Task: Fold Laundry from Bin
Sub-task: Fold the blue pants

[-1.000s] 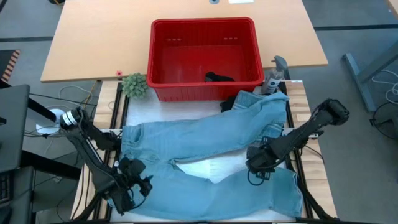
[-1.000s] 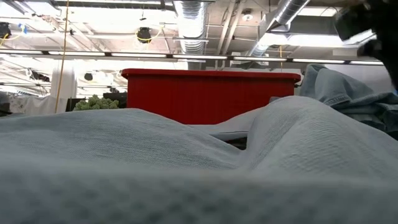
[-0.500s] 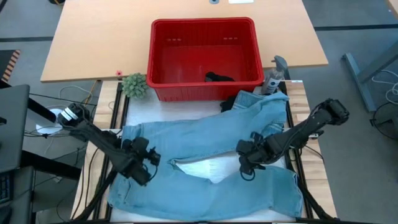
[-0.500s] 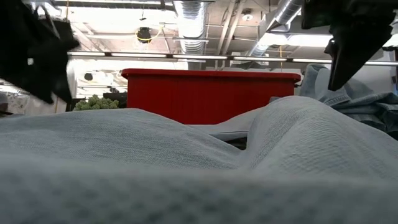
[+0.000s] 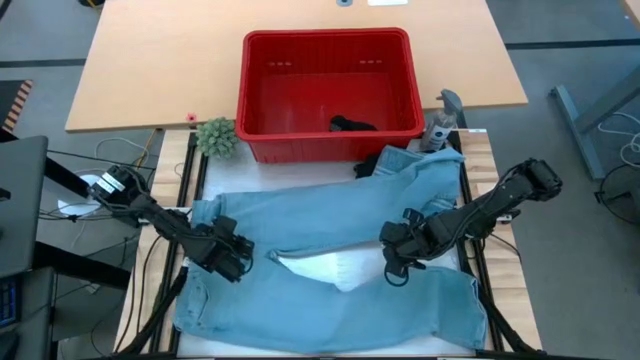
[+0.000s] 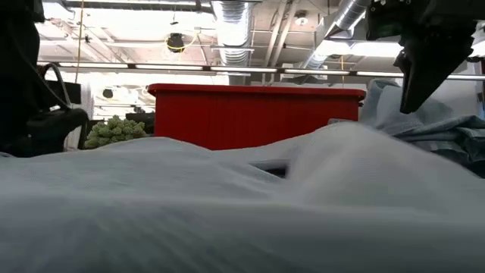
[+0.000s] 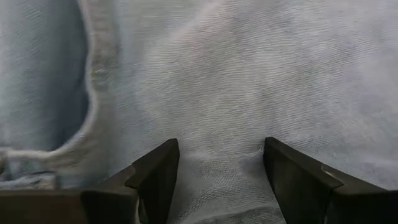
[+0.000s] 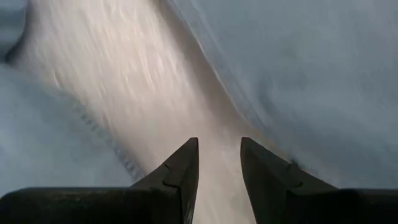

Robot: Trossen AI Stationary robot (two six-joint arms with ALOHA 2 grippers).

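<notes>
Light blue jeans (image 5: pixel 330 230) lie spread across the white table top, waist end toward the left, one leg reaching up to the red bin (image 5: pixel 330 85). A black piece (image 5: pixel 352 124) lies in the bin, and a dark cloth (image 5: pixel 372 165) pokes out under the upper leg. My left gripper (image 5: pixel 228 255) is open and down on the jeans' left part, beside a curved seam (image 7: pixel 93 99). My right gripper (image 5: pixel 398 250) hangs open with a narrow gap, clear above the inner edge of a leg (image 8: pixel 292 81) and the white gap (image 8: pixel 124 81). My left gripper stands with both open fingertips (image 7: pixel 165 155) on the denim near the jeans' waist end, coming steeply from above. A low ridge of cloth (image 7: pixel 217 163) lies between the fingers. The jeans stay flat on the table.
A small green plant (image 5: pixel 216 136) stands left of the bin and a grey spray bottle (image 5: pixel 440 122) to its right. The wooden table (image 5: pixel 150 60) continues behind the bin. Black cables and frame rails run along the left edge (image 5: pixel 150 290).
My left gripper has swung from the near left corner toward the far edge, sinking onto the jeans' left part. The denim around it has shifted and rippled. My right gripper has drifted a little toward the table's left above the legs.
</notes>
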